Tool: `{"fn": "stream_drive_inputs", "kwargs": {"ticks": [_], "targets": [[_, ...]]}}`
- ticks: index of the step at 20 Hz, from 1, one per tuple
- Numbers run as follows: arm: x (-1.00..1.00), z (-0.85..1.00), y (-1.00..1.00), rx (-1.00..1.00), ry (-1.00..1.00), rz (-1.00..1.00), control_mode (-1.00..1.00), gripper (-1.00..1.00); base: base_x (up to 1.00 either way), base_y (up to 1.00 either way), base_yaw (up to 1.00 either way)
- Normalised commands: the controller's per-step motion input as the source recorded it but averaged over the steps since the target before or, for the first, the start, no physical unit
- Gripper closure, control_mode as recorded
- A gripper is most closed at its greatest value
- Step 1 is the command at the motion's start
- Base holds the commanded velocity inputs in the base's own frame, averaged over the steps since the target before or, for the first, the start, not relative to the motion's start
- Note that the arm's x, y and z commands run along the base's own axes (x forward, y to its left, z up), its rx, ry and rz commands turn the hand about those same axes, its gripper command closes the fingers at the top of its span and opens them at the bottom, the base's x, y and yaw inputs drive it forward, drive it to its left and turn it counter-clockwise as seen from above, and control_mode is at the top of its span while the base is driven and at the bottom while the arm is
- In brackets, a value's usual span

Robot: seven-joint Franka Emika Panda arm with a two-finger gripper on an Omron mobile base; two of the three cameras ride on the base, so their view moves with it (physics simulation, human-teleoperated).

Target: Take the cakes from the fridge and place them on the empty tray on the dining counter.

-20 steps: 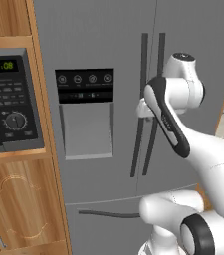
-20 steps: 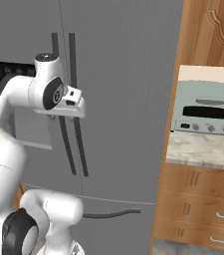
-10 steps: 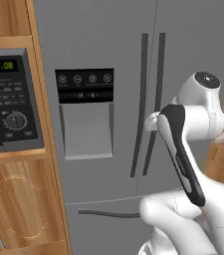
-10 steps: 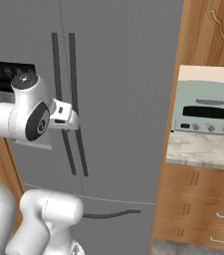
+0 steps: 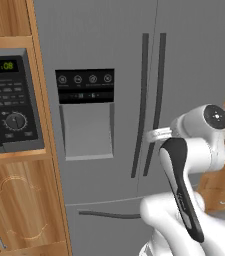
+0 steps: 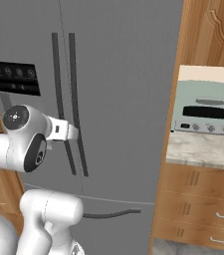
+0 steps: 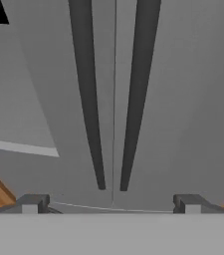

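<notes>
The fridge stands shut in front of me, its two dark vertical handles side by side at the door seam. My gripper is open and holds nothing. It points at the lower ends of the handles, a short way off the doors. From the base cameras the white hand hangs just in front of the handles' lower part. The cakes are hidden behind the closed doors. The empty tray and the dining counter are out of view.
A black microwave sits in wooden cabinetry left of the fridge. To the right, a pale green toaster oven stands on a marble counter above wooden drawers. The freezer drawer handle runs below the doors.
The arm has folded down and back, so the hand now sits lower along the handles. The jaws have spread a little wider.
</notes>
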Motion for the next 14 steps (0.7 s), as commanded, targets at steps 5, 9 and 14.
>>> {"fn": "stream_drive_inputs", "kwargs": {"ticks": [5,9,14], "targets": [[-0.01,-0.21,0.00,0.00,-0.24,0.00,-1.00,-1.00,0.00,0.00,0.00],[0.00,0.00,0.00,0.00,0.00,0.00,1.00,-1.00,-0.29,0.00,0.00],[0.00,0.00,0.00,0.00,0.00,0.00,1.00,-1.00,-0.63,0.00,0.00]]}}
